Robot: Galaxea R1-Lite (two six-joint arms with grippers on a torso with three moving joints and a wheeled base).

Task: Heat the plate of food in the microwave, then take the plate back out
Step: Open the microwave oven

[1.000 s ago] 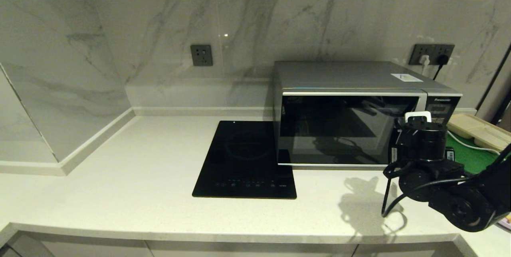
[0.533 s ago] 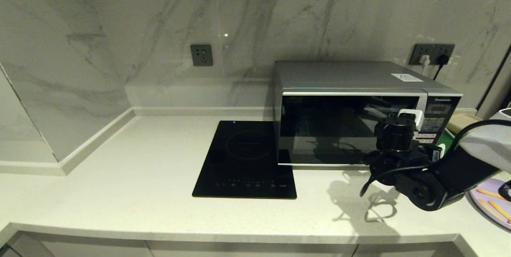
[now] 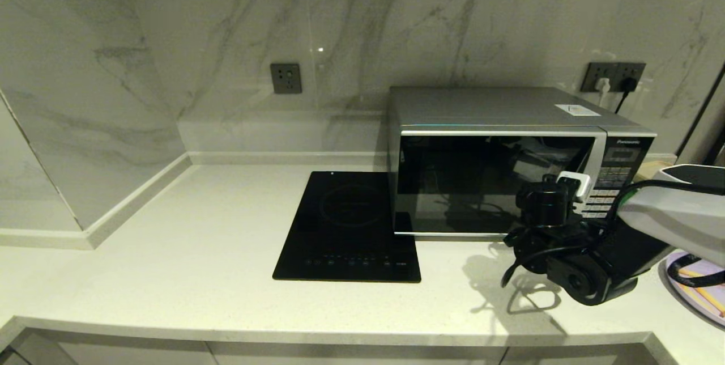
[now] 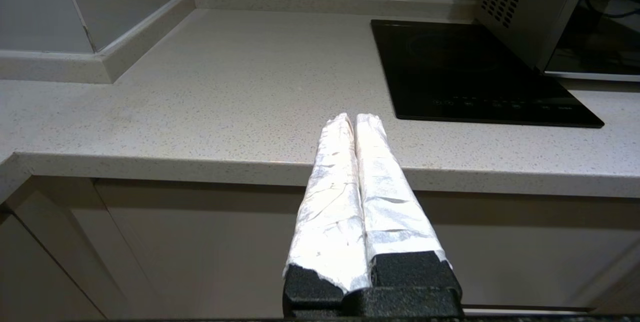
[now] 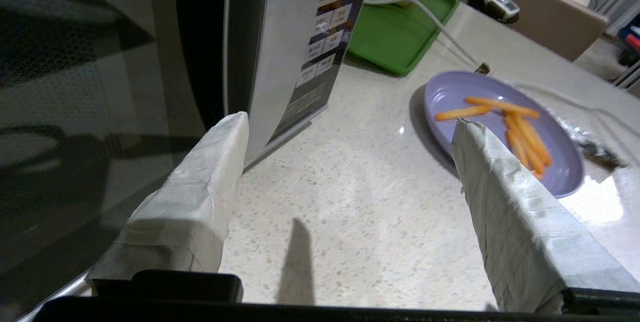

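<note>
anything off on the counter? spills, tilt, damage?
Nothing stands out. The microwave sits square with its door closed, and the plate of food lies flat on the counter, sticks all on it. No spills or damage visible.

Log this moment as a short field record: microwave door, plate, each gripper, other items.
microwave: door shut, on the counter
plate of food: on the counter beside the microwave, not held
right gripper: jaws open, empty, low at the microwave's front, near the button panel
left gripper: jaws shut, parked off the counter edge
induction cooktop: bare
green tray: behind the plate
</note>
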